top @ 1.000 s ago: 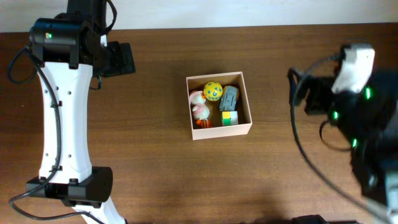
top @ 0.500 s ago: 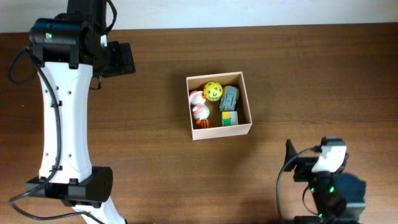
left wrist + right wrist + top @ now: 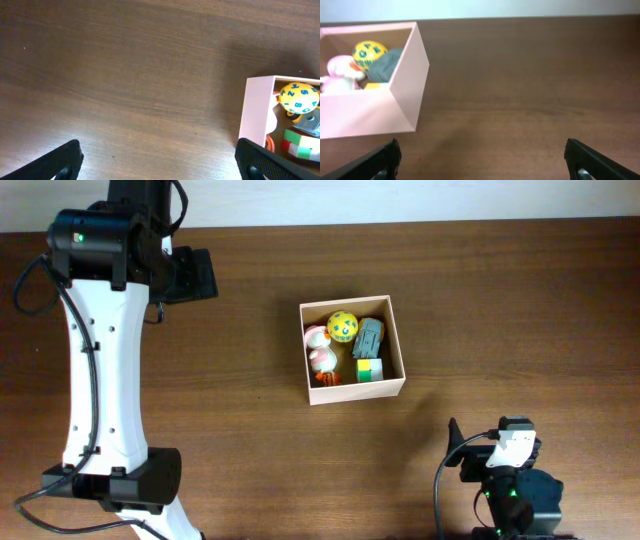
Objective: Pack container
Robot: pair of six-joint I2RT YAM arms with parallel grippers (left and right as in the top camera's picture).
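Finding 1, arms: both stand clear of the work; the left gripper (image 3: 160,157) has its jaws spread wide with only bare table (image 3: 125,75) between them; the right gripper (image 3: 482,160) is likewise released, its jaws far apart and nothing held. Judged reason: no toy lies loose on the table in any view, so neither gripper has anything to carry, and standing off keeps the fingers from knocking the thin walls.

Finding 2, location: the container (image 3: 355,391) sits flat on the table, open side up. Seen from the left wrist it lies ahead of the jaws and outside their gap, just beyond the finger at that view's right edge; seen from the right wrist it lies ahead of the jaws and well off toward the finger at that view's left edge; it touches neither gripper.

Finding 3, contents: four items, all below the rim; a yellow ball (image 3: 343,326) at the far wall; a grey toy (image 3: 369,337) beside it; a pink toy (image 3: 319,352) against the opposite side wall; a coloured cube (image 3: 369,370) near the front wall; the items are close-packed, and whether they touch cannot be told.

Assessment: packing appears complete or nearly so; whether a lid is due cannot be told.
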